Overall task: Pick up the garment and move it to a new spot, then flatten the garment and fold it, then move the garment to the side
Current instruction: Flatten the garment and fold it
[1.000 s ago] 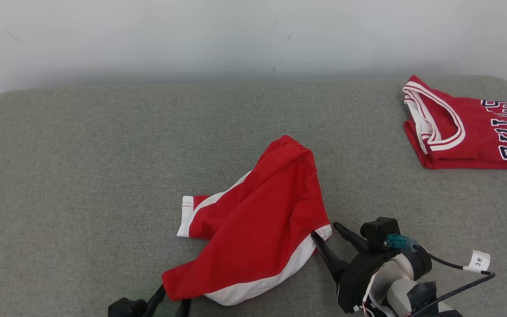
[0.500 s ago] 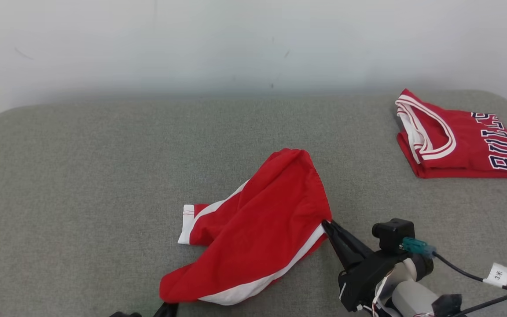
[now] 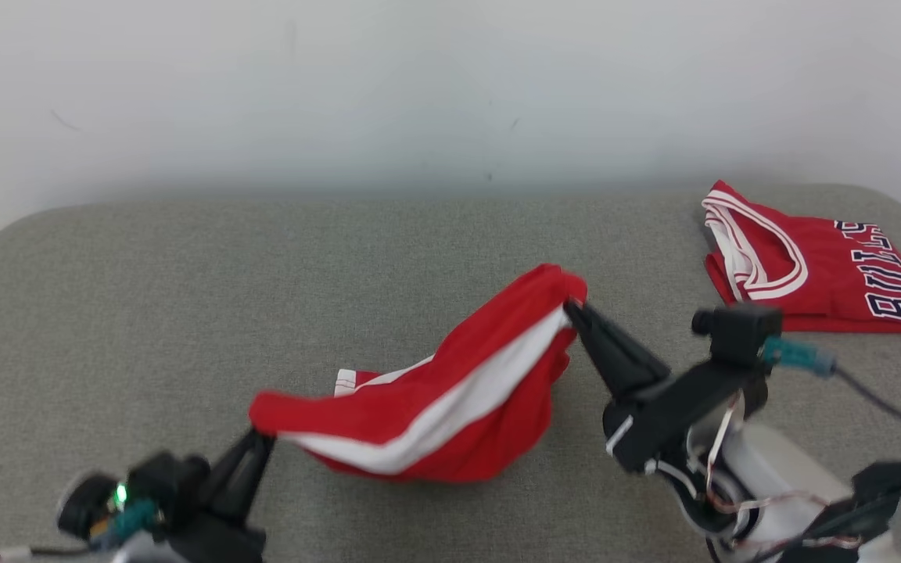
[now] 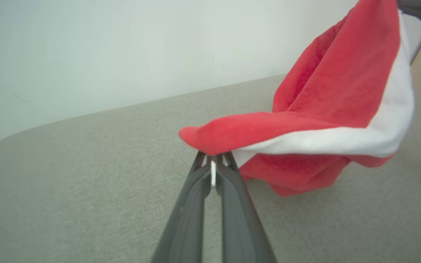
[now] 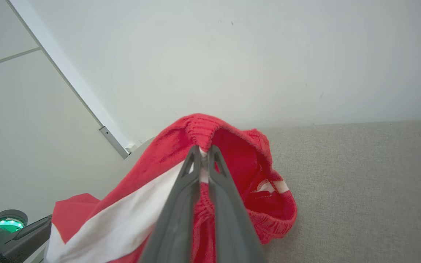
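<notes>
Garment [image 3: 435, 407], a pair of red shorts with a white side stripe, hangs between the two grippers above the middle of the grey cushion [image 3: 184, 297]. The left gripper [image 3: 259, 442] is clenched on its near-left corner; the left wrist view shows the fingers pinched together with red cloth bunched at the tips. The right gripper [image 3: 576, 309] is clamped on the ribbed waistband at the far-right end, and the right wrist view shows that band gathered over the closed tips. The stripe runs in a slack curve from one grip to the other, while the rest sags below it. Whether the lowest folds touch the cushion cannot be told.

By the look of it, the pick-up is done and the carry to a new spot is the step in hand. Laying the garment flat, folding it and moving it aside are all left to do.

Count: one garment in the grippers; one folded red jersey [image 3: 810, 266] with dark lettering, at the far right and well apart; two grippers, both gripping; one cushion; one pale wall [image 3: 419, 94] behind.
</notes>
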Motion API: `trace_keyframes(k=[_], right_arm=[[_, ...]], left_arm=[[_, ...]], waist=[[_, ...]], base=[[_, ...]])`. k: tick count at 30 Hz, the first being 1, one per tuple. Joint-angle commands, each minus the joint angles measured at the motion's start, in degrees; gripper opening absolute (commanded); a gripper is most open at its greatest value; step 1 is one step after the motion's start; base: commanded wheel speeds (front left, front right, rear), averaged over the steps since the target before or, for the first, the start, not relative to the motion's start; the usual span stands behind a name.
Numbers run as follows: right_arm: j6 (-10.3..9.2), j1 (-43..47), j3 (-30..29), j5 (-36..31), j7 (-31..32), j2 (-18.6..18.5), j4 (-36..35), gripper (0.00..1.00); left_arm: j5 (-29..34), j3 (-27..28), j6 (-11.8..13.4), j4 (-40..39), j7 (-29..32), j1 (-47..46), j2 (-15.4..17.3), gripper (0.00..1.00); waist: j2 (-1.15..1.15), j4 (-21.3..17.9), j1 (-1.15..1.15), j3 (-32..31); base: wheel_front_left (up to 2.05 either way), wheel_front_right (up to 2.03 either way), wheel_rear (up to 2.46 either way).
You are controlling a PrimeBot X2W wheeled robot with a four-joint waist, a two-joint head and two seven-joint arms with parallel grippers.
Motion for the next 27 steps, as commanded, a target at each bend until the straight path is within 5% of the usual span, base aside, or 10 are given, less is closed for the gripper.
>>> trace_keyframes(k=[1, 9, 20, 27], right_arm=[[0.0, -3.04, -0.79, 1.6, 1.35, -0.23, -1.38, 0.0], [0.0, -17.5, -4.67, 5.86, 7.1, 2.28, 2.48, 0.0], [0.0, -49.88, -12.47, 11.81, 13.05, 9.47, 22.69, 0.0], [0.0, -64.62, -14.31, 10.21, 10.62, 11.96, 35.32, 0.0]], left_arm=[[0.42, -0.21, -0.91, -2.37, 2.34, -3.72, 1.78, 0.0], [-4.17, -1.39, -2.3, -2.48, 10.13, -21.78, 7.35, 0.0], [-14.81, -10.81, -2.36, 13.91, 16.88, -59.79, 15.26, 0.0], [-15.22, -13.73, -2.35, 23.9, 16.41, -76.6, 14.91, 0.0]], waist=[[0.0, -0.21, 0.0, 0.84], [0.0, -1.07, 0.0, 7.24], [0.0, -1.61, 0.0, 18.51], [0.0, -2.15, 0.0, 20.82]], base=[[0.0, 0.0, 0.0], [0.0, 0.0, 0.0], [0.0, 0.0, 0.0], [0.0, 0.0, 0.0]])
